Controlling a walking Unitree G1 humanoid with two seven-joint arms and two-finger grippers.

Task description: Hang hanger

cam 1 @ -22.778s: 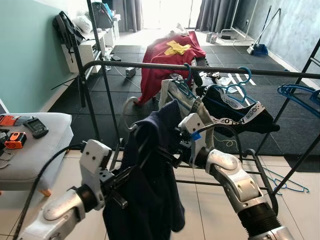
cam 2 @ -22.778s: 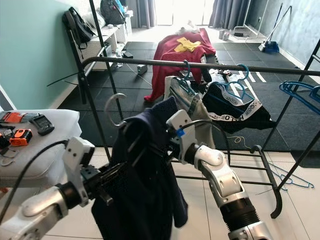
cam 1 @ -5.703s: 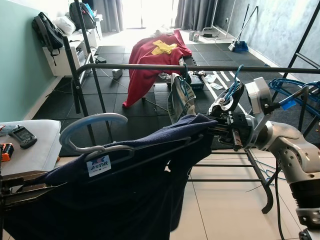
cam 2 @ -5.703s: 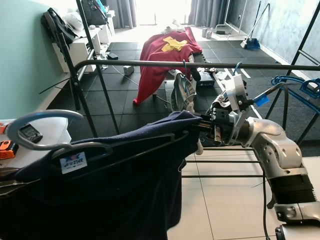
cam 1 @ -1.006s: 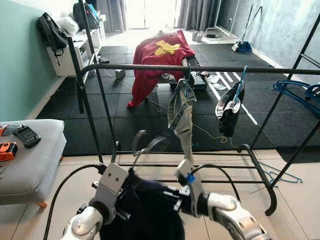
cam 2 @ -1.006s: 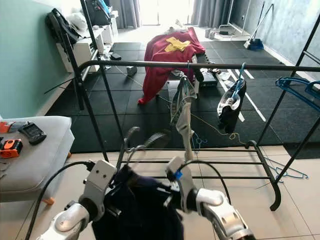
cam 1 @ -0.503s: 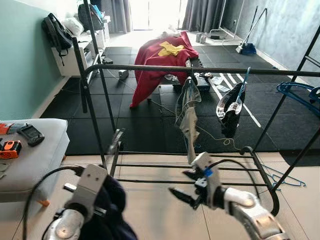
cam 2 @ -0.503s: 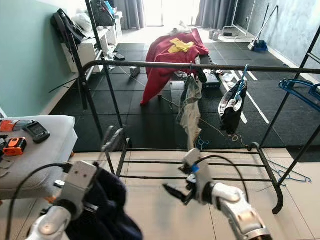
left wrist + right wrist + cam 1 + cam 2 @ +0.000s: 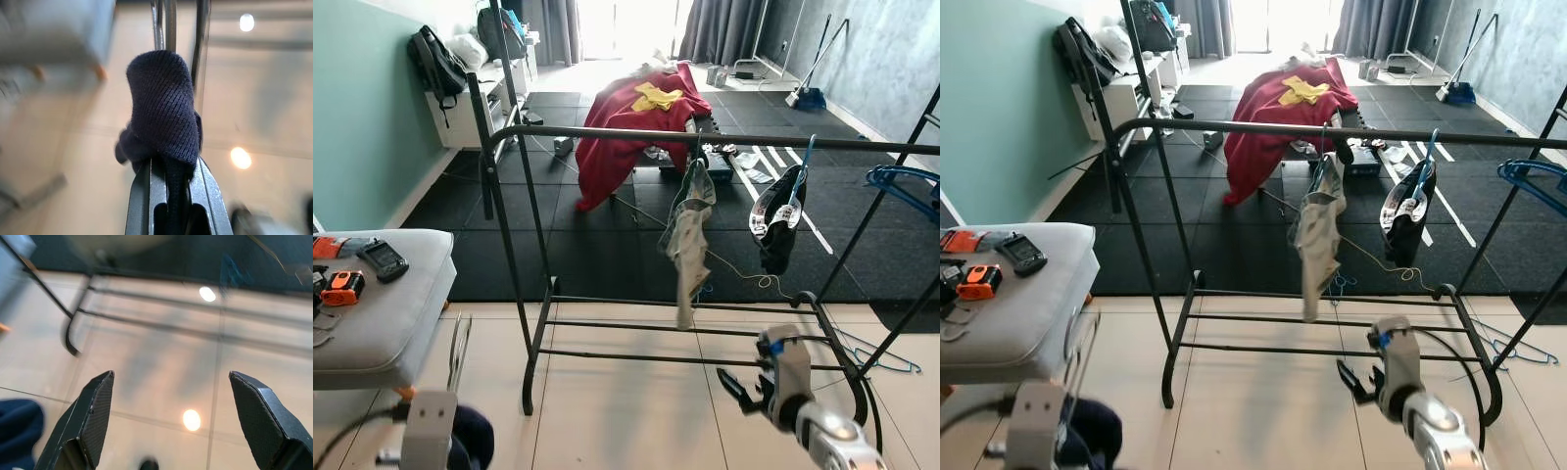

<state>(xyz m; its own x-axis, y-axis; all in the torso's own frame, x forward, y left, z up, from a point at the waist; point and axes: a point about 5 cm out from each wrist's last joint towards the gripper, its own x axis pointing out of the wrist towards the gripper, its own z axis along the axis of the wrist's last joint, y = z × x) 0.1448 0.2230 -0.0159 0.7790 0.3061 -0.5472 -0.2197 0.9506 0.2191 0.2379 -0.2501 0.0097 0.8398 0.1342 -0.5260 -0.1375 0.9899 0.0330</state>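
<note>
A navy garment [image 9: 164, 107] on a silvery hanger [image 9: 165, 22] is pinched in my left gripper [image 9: 172, 169], which is shut on it. In the eye views this bundle [image 9: 470, 437] sits low at the bottom left, the hanger's hook [image 9: 460, 345] poking up over the tiled floor. My right gripper [image 9: 736, 390] is low at the bottom right, open and holding nothing, its fingers [image 9: 93, 416] spread wide above the tiles. The black rack's top rail [image 9: 705, 137] runs across well above both grippers.
A grey garment [image 9: 689, 227] and a black-and-white one on a blue hanger [image 9: 777, 217] hang on the rail. More blue hangers [image 9: 901, 180] are at the right. A grey bench [image 9: 382, 304] with small devices stands left. The rack's lower bars [image 9: 685, 333] lie ahead; a red cloth [image 9: 626, 117] lies beyond.
Both arms have dropped lower. The navy garment has sunk to the bottom left with the left gripper. The right gripper, off the garment, has swung down and to the right.
</note>
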